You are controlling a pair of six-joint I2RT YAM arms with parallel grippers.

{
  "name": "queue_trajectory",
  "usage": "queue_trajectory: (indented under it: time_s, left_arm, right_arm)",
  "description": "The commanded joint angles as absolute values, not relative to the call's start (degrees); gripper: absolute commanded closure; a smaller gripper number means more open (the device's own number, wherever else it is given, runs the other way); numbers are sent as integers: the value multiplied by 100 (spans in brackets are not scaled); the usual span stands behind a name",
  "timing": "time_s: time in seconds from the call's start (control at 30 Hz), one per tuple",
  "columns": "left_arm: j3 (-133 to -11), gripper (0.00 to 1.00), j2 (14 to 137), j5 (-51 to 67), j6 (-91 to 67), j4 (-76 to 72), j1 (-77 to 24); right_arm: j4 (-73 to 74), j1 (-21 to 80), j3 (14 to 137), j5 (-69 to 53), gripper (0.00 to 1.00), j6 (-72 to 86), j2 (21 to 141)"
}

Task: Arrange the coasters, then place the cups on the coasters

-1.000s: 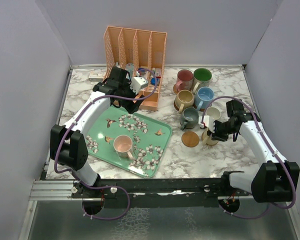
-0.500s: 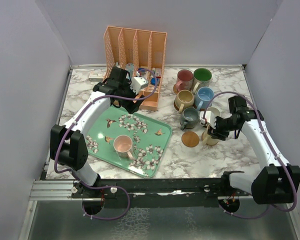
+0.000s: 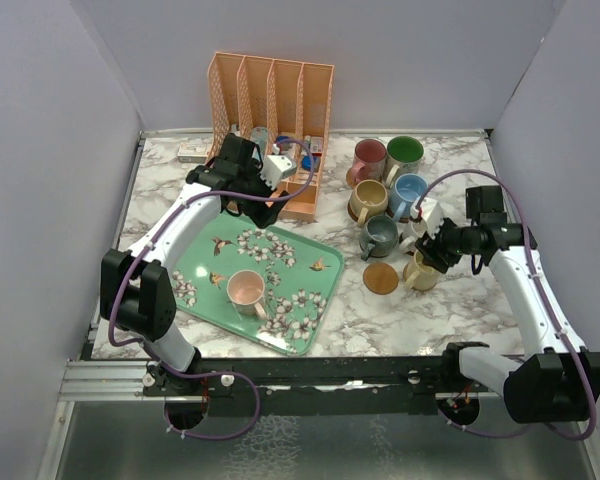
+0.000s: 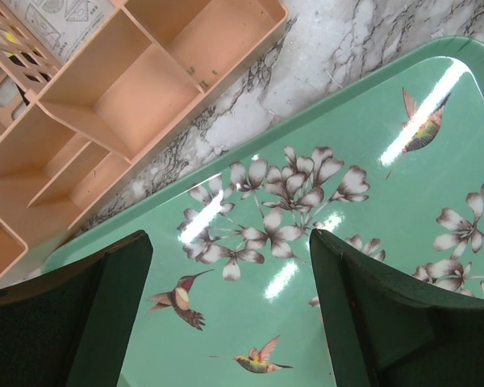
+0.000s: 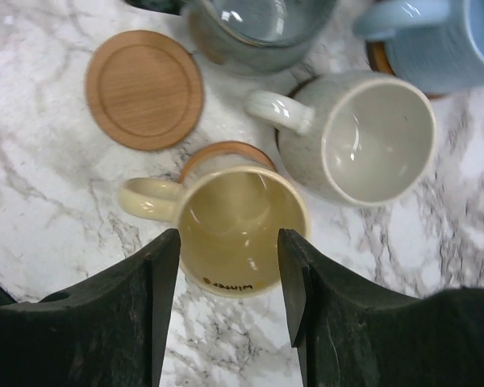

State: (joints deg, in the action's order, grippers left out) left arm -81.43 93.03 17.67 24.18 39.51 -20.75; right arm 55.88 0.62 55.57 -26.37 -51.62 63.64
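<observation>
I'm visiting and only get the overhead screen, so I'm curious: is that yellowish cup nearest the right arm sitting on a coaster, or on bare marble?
Observer: On a coaster. The right wrist camera shows the edge of a brown coaster peeking out under the yellow cup.
Operator: Is the tool squeezing it?
Observer: No. The right tool is open, its fingers spread to either side above the cup.
Operator: And the left one?
Observer: The left tool is open too, with nothing between its fingers, only the green tray below.
</observation>
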Motion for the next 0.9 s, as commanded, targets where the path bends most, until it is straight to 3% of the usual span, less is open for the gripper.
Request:
queue_trajectory:
  time_s: [0.0, 0.3, 0.7, 0.87]
  left_arm:
    - [-8055, 17, 9170, 1872, 2499, 3991, -2092]
    - [-8024, 17, 9136, 1913, 2513, 3984, -2095]
    - [-8007, 17, 9114, 1953, 2501, 3993, -2093]
    - [-7977, 17, 9097, 1943, 2496, 3985, -2092]
  right_arm:
    - [4818, 26, 5630, -1445, 47, -3721, 6521]
    - [4606, 22, 5362, -715, 53, -3340, 6738]
    - [4504, 26, 5114, -800, 78, -3814, 7085]
    - [4542, 26, 5174, -763, 84, -4025, 7127]
